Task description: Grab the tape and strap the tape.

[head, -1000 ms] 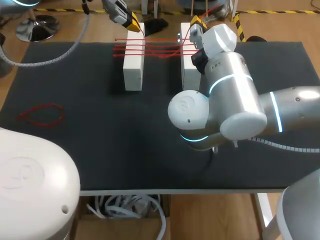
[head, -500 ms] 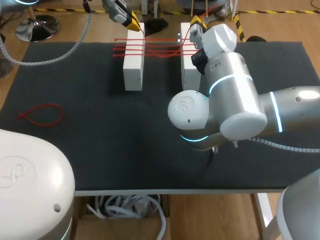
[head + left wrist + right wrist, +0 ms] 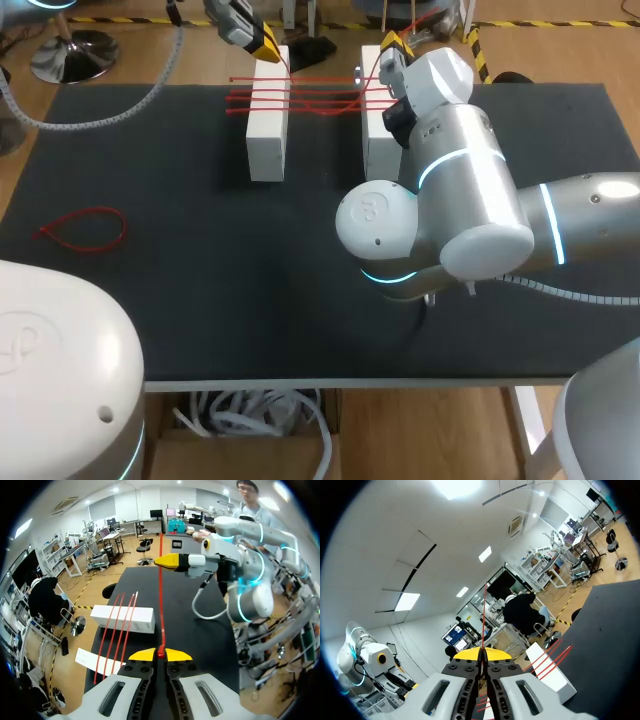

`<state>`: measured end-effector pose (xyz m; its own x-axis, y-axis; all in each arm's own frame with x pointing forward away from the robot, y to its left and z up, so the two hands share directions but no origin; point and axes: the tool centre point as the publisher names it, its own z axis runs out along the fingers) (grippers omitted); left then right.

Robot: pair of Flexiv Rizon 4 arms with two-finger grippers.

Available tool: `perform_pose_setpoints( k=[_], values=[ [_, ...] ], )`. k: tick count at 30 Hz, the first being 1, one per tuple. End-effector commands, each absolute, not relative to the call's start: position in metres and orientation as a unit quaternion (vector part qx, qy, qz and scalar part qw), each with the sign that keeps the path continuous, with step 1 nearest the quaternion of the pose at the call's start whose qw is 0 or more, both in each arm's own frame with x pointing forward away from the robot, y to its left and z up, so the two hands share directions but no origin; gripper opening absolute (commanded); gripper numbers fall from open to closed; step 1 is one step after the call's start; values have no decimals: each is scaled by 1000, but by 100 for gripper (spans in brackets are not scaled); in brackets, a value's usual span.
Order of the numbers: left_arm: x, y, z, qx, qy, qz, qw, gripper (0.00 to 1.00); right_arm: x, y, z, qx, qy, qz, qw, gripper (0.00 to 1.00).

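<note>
Far left of the bench (image 3: 180,300) lies a loose red loop (image 3: 85,228), flat and well apart from everything else. Moving right, my left claw (image 3: 268,45) sits at the far edge, just above the far end of the left white block (image 3: 267,135). In its wrist view the left claw (image 3: 160,654) has its yellow tips together, pinching a single strand of the tape (image 3: 161,605). The tape (image 3: 300,98) is thin, bright red and cord-like. Several near-parallel strands run across the gap between the left white block and the right white block (image 3: 378,140), lying over both tops near their far ends. From the left wrist the strands cross the block (image 3: 122,619) at a slight slant, and the pinched strand runs in a slack, sagging curve to my right claw (image 3: 167,561) and on past it. The right claw (image 3: 393,42) is at the far end of the right block, with the right arm's big elbow just nearer than that block's near end. In its own view the right claw (image 3: 482,653) is closed on the tape (image 3: 483,615), with a red strand rising straight out from between the tips. A block (image 3: 545,672) with red strands across it shows beside it.
</note>
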<state>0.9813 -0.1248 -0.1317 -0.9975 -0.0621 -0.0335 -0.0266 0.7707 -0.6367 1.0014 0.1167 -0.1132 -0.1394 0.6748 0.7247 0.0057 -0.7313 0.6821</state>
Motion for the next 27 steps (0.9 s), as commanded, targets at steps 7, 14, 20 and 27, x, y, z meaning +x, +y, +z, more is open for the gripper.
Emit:
perform_pose_setpoints(
  k=[7, 14, 20, 27],
  values=[
    [982, -125, -131, -23, 941, -336, 25, 0, 1004, 116, -111, 611, 298, 693, 239, 0],
    [982, -125, -131, -23, 941, -336, 25, 0, 1010, 122, -100, 600, 374, 654, 269, 0],
    [982, -125, -131, -23, 941, -336, 25, 0, 1009, 129, -97, 584, 431, 609, 320, 0],
    [982, -125, -131, -23, 941, -336, 25, 0, 1000, 137, -98, 564, 479, 555, 380, 0]
  ],
)
